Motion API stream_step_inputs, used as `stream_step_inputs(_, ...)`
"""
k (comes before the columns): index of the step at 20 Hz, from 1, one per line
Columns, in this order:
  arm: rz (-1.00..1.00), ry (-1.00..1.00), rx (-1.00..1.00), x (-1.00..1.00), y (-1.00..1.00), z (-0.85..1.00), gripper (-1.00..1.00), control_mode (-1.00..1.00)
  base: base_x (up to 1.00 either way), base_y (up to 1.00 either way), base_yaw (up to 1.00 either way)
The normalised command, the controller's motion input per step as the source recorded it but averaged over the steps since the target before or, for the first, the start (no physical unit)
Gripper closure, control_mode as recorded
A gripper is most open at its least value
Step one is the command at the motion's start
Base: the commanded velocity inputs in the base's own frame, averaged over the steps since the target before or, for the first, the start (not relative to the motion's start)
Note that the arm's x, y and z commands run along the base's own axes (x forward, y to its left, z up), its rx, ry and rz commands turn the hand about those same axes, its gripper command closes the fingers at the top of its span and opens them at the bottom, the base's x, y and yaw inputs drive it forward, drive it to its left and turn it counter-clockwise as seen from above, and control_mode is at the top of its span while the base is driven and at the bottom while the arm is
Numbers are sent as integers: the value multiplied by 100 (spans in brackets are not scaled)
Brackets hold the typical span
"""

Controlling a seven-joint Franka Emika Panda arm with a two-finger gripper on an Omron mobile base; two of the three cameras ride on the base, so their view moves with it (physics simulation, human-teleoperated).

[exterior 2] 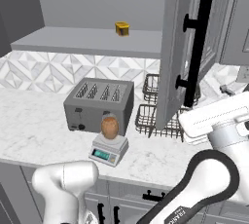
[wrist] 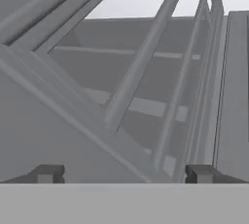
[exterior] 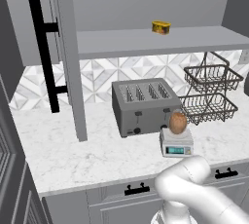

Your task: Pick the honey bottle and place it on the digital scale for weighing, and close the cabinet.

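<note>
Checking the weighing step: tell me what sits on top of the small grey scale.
The rounded orange-brown honey bottle stands upright on the small light-grey digital scale, in front of the dark-grey four-slot toaster. The bottle covers the platform's middle.

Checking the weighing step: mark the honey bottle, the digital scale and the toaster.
honey bottle (exterior: 178, 122), left base view, rounded body.
digital scale (exterior: 176, 150), left base view, teal display on its front.
toaster (exterior 2: 97, 102), right base view, front face.

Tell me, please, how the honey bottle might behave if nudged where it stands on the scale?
The honey bottle looks rounded and stands upright on the small digital scale, so a nudge would probably tip it, then roll it off. Its smooth-looking surface may be slippery.
</note>
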Motion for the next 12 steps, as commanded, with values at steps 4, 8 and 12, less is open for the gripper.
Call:
stream_step_inputs(4,-14,11,0,100,100,21,-100,-100,0,0,0)
stream_step_inputs(8,-4,0,-6,98,94,62,-100,-100,0,0,0)
stream_step_inputs(12,-3,0,-7,100,74,27,-100,-100,0,0,0)
